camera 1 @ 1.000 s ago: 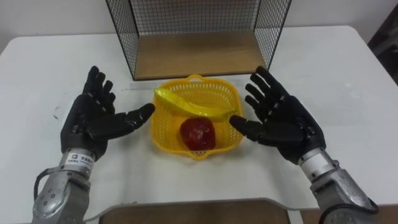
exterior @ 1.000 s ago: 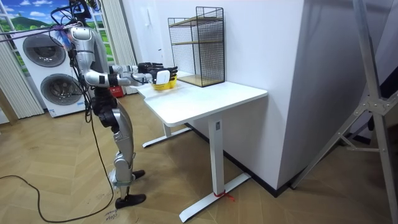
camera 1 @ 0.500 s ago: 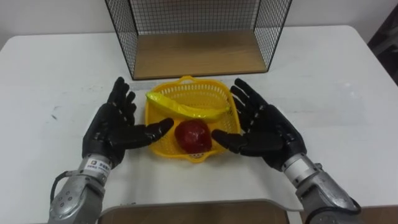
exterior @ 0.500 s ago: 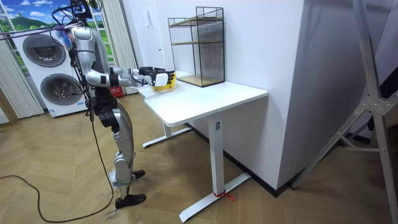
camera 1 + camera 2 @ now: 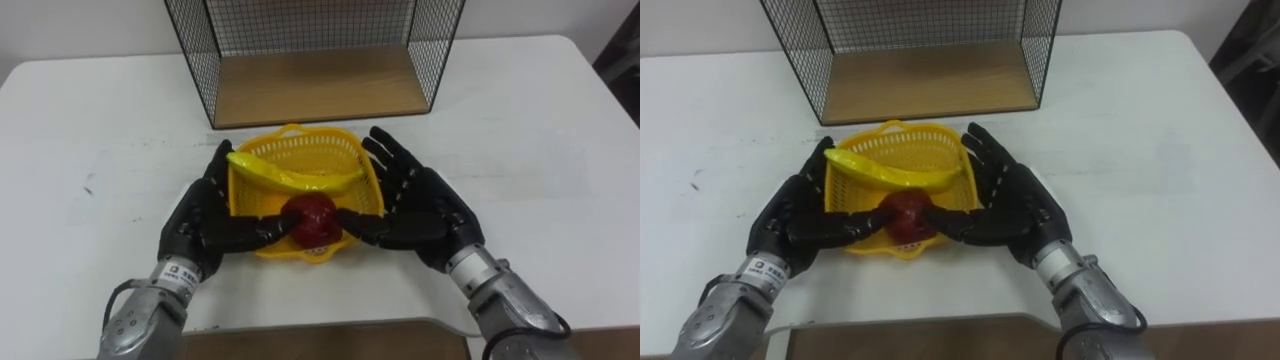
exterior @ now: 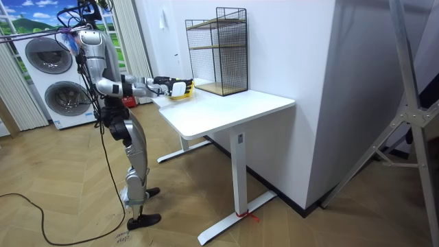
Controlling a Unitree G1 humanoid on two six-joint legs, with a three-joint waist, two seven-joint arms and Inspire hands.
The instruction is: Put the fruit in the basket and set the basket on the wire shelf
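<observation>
A yellow plastic basket [image 5: 296, 133] sits on the white table [image 5: 520, 130], just in front of the wire shelf [image 5: 310, 85]. Inside it a yellow banana [image 5: 290, 178] lies across the top and a red apple [image 5: 313, 218] rests at the near end. My left hand [image 5: 200, 225] lies flat against the basket's left side, fingers straight. On the opposite side my right hand [image 5: 430, 210] presses in the same way. Both thumbs reach inward across the basket's front, to the apple from either side. In the room view I stand at the table's end with both arms held out to the basket [image 6: 182, 88].
The wire shelf [image 6: 218, 51] has a wooden bottom board open towards me and a higher level seen in the room view. Bare table [image 5: 1140, 130] stretches to the right and left. Washing machines [image 6: 51, 86] stand behind me.
Both hands have closed in from either side and now touch the basket's walls. The basket with its fruit has shifted slightly to my left.
</observation>
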